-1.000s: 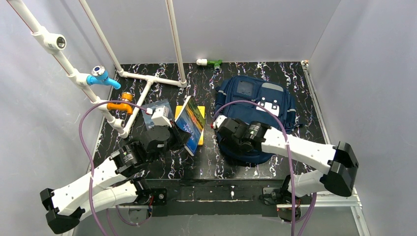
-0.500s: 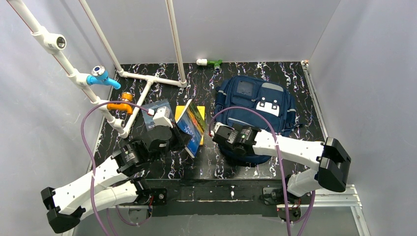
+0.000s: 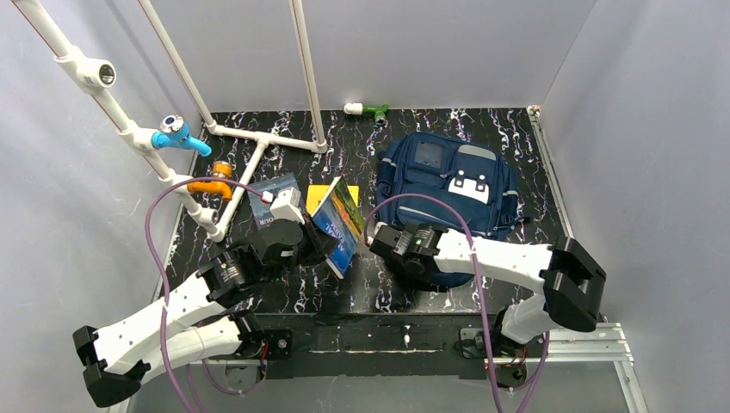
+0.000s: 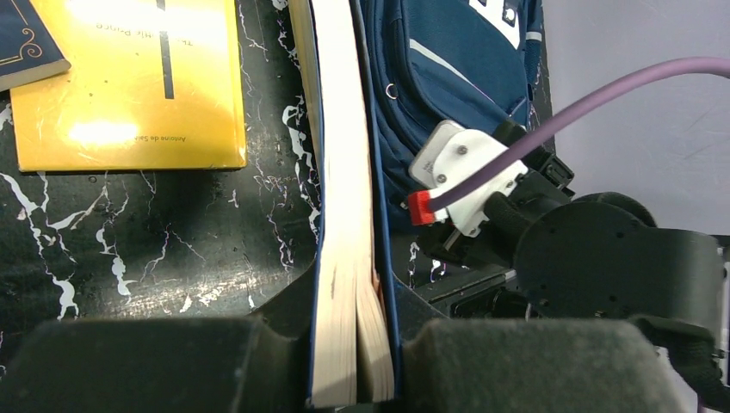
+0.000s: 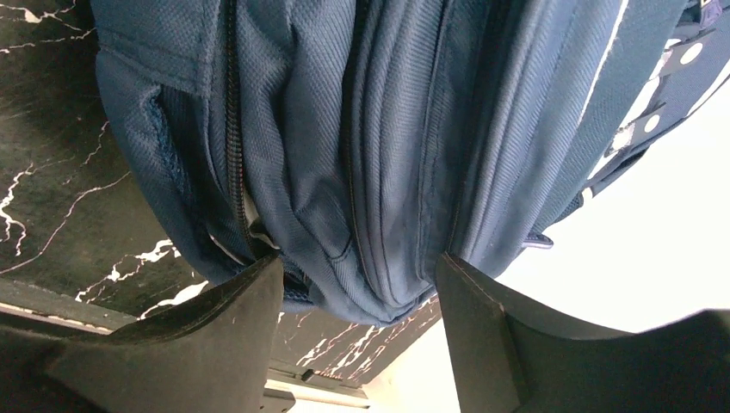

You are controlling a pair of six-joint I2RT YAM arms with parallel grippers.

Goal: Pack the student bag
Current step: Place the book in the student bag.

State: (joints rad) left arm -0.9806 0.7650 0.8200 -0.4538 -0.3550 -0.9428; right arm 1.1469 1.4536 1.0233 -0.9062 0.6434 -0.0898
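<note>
The student bag (image 3: 448, 181) is a navy backpack lying flat at the right back of the black marbled table. My right gripper (image 3: 389, 241) is at the bag's near left edge. In the right wrist view its wide-set jaws (image 5: 357, 275) are open around a thick fold of the bag (image 5: 344, 129), one finger (image 5: 245, 292) at the open zip and the other outside. My left gripper (image 3: 320, 243) is shut on a blue-covered book (image 3: 342, 222), held on edge just left of the bag. In the left wrist view the book's page block (image 4: 349, 215) sits between the pads.
A yellow book (image 3: 318, 193) and a dark blue book (image 3: 269, 196) lie flat behind the left gripper. A white pipe frame (image 3: 258, 142) with a blue valve (image 3: 176, 134) and an orange valve (image 3: 212, 182) stands at the left. A green-and-white fitting (image 3: 368, 110) is at the back wall.
My right gripper has moved slightly down at the bag's near left edge and narrowed onto the fabric. The left gripper has brought the book slightly nearer.
</note>
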